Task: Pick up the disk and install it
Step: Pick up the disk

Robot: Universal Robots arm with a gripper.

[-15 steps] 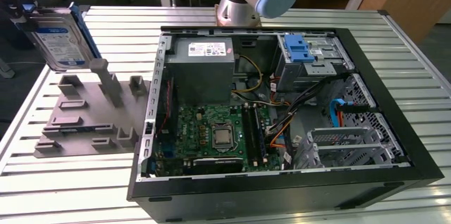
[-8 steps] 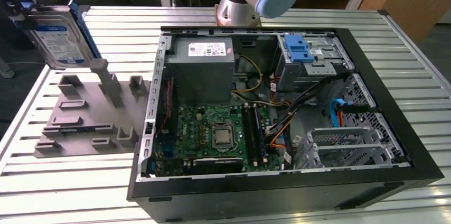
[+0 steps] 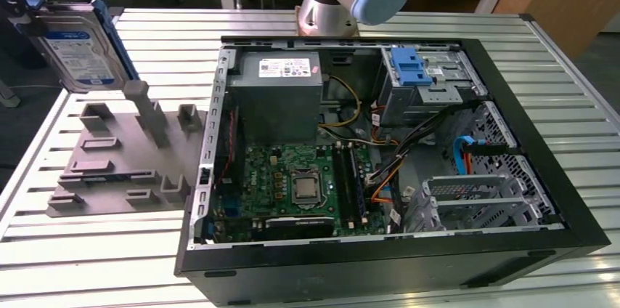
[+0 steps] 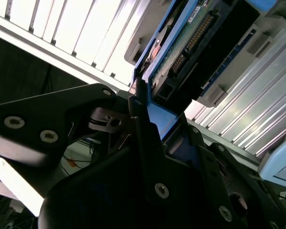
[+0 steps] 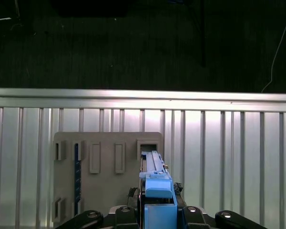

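While the disk [image 3: 83,50] hangs upright above the grey fixture [image 3: 102,177], well apart from the open computer case [image 3: 368,268], the exterior view's upper left shows the black gripper that holds it. In the second wrist view, the gripper [image 4: 158,121] clamps its blue bracket, probably to keep the connector pins [image 4: 195,36] free. In the first wrist view, it shows edge-on, label hidden.

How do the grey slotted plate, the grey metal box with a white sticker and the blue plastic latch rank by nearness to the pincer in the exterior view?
1. Grey slotted plate, just below the pincer, exterior view's left.
2. Grey metal box with white sticker, middle.
3. Blue plastic latch, toward the right.
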